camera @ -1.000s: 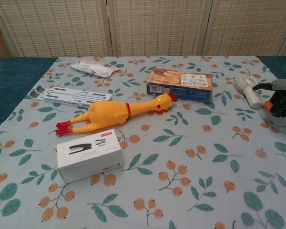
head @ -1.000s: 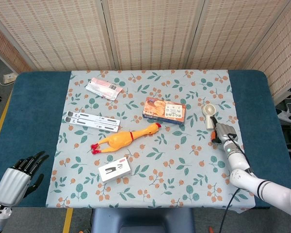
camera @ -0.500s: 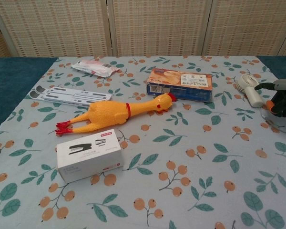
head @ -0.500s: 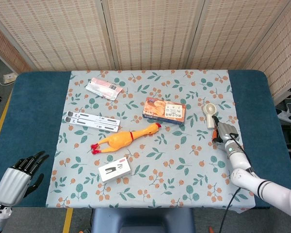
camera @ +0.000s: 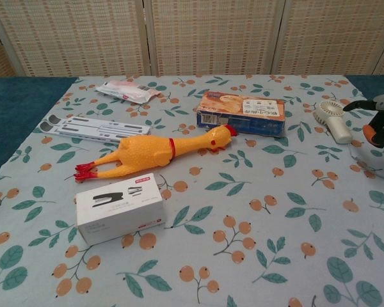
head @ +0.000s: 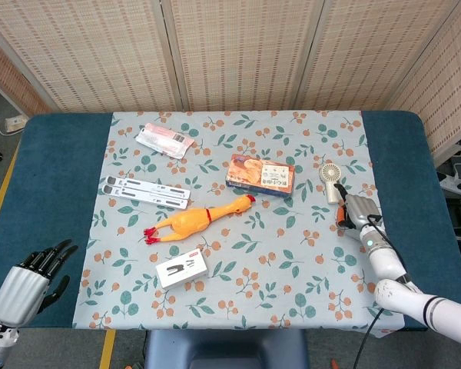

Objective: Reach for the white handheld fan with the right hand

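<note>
White handheld fan (head: 330, 181), likely light, rigid plastic best gripped by its handle, lies just beside the right hand (head: 354, 211), whose fingers are apart, holding an orange object.

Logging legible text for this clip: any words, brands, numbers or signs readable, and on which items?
None can be read for certain.
Orange snack box: white and dark lettering on its side and top, too small.
White box: black stapler-like picture and a small red label, blurred.
Pink-and-white packet: print too small.
White handheld fan, rubber chicken: no text visible.
</note>
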`<state>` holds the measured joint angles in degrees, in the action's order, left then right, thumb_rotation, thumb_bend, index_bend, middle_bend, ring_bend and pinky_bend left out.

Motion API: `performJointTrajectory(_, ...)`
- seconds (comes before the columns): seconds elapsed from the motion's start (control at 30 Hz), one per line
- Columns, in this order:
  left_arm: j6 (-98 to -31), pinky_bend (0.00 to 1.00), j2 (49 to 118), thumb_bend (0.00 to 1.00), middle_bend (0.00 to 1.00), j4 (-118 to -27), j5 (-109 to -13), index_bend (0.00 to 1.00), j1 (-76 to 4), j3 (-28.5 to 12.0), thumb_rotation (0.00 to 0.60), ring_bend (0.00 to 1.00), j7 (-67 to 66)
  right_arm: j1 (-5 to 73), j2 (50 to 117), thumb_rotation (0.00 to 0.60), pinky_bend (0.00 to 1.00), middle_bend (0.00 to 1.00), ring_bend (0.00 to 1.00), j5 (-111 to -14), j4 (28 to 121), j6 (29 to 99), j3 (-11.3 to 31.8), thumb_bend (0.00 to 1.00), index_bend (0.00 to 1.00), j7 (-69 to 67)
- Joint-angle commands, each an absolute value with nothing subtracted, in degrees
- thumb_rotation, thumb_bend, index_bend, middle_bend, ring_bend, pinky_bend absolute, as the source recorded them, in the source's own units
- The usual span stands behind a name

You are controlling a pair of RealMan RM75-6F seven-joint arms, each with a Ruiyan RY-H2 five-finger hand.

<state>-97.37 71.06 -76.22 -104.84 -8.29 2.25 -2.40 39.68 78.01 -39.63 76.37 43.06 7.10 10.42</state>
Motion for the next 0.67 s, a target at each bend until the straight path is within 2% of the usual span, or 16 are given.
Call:
performJointTrajectory(0.03, -97.4, 0.44, 71.1, 0.44, 0.14, -76.2, -104.9, 0.17, -8.3, 2.3, 0.600, 0.29, -2.4, 35.4, 74.2, 0.600, 0.46, 0.71, 0.55, -46.5, 82.6, 50.5, 5.6, 0.68, 0.00, 9.9)
performJointTrajectory(0.1, -97.4, 0.44, 71.1, 0.44, 0.14, -76.1, -104.9, 0.17, -8.3, 2.2, 0.600, 0.29, -2.4, 32.9, 73.2, 0.600, 0.46, 0.71, 0.55, -50.5, 84.6, 55.4, 4.6, 0.68, 0.00, 9.4)
performJointTrajectory(0.27, -97.4, 0.44, 71.3, 0.44, 0.14, -75.9, -104.7, 0.17, -8.4, 2.0, 0.600, 0.29, -2.2, 23.0, 73.7, 0.600, 0.46, 0.71, 0.53, -64.9, 85.6, 74.1, 0.8, 0.68, 0.00, 5.1)
performJointTrajectory(0.37, -97.6, 0.44, 71.4, 0.44, 0.14, -75.8, -104.7, 0.17, -8.4, 2.0, 0.600, 0.29, -2.3, 17.8, 74.7, 0.600, 0.41, 0.65, 0.45, -72.3, 82.9, 83.2, -2.1, 0.60, 0.05, 4.5)
performJointTrajectory(0.53, -97.7, 0.44, 71.9, 0.44, 0.14, -75.5, -104.7, 0.17, -8.5, 1.7, 0.600, 0.29, -2.7, 13.5, 74.6, 0.600, 0.24, 0.43, 0.24, -78.9, 80.7, 89.4, -4.7, 0.45, 0.12, 5.8)
performJointTrajectory(0.67, -97.2, 0.45, 72.0, 0.44, 0.14, -75.6, -104.5, 0.17, -8.7, 1.6, 0.600, 0.29, -3.4, 12.0, 74.3, 0.600, 0.22, 0.34, 0.16, -81.4, 81.0, 92.0, -4.1, 0.39, 0.12, 7.1)
